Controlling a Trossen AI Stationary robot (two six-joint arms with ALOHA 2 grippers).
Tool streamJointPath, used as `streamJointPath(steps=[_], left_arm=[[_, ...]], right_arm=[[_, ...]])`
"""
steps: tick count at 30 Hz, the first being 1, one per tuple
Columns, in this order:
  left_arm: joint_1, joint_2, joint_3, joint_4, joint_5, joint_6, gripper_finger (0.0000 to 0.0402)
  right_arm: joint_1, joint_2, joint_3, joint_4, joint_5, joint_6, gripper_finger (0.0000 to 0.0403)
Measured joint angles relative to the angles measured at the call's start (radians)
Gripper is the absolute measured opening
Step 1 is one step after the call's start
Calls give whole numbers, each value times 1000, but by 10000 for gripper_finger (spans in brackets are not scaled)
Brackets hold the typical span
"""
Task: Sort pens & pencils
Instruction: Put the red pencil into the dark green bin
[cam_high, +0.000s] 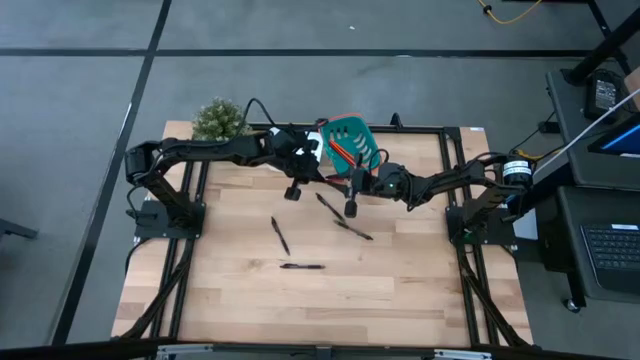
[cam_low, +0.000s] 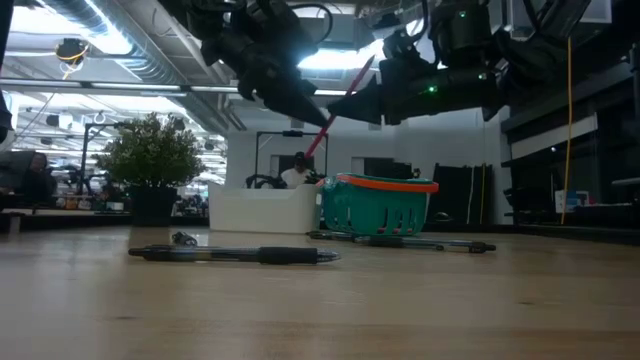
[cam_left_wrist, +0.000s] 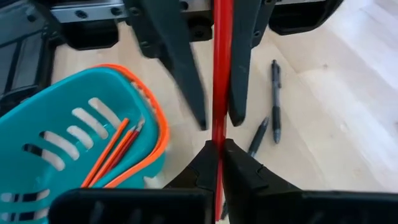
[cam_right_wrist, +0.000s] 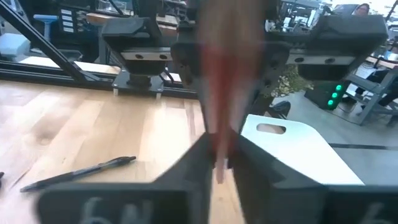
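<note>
One orange-red pencil (cam_left_wrist: 222, 74) hangs in the air between both grippers, above the table beside the teal basket (cam_left_wrist: 37, 124). My left gripper (cam_left_wrist: 221, 155) is shut on it. My right gripper (cam_right_wrist: 217, 146) faces it; its fingers (cam_left_wrist: 186, 68) stand on either side of the pencil farther up, with a narrow gap on one side. More pencils (cam_left_wrist: 115, 152) lie in the basket. Several black pens (cam_high: 280, 235) (cam_high: 302, 266) (cam_high: 353, 230) lie flat on the wooden table. My left gripper pinches the pencil's shaft (cam_left_wrist: 219, 134) between its two fingertips, below the pencil's middle. The fingers slant downward from the table's left and lie across the pencil. The pencil stands tilted (cam_low: 335, 110), clear of table and basket. My right gripper: I cannot tell whether a finger touches the pencil.
A white tray (cam_low: 260, 210) stands at the far edge left of the basket (cam_low: 380, 200), with a potted plant (cam_high: 218, 118) at the far left corner. Pens (cam_low: 235, 255) (cam_low: 420, 242) lie across the middle of the table; the nearest third is bare wood.
</note>
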Motion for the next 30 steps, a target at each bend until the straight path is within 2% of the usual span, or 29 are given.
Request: streamJointPath(steps=[3, 14, 18, 23, 30], left_arm=[[1, 0, 0, -3, -8, 0, 2], [0, 0, 0, 2, -8, -40, 35], [-2, 0, 0, -4, -68, -82, 52], [-8, 0, 1, -7, -89, -87, 60], [-10, -84, 1, -95, -95, -89, 59]], right_arm=[[-6, 0, -1, -6, 0, -2, 24], [-6, 0, -1, -5, 1, -27, 25], [-12, 0, -1, -5, 6, -30, 25], [-30, -9, -1, -8, 2, -30, 25], [-49, -94, -1, -116, 31, -37, 25]])
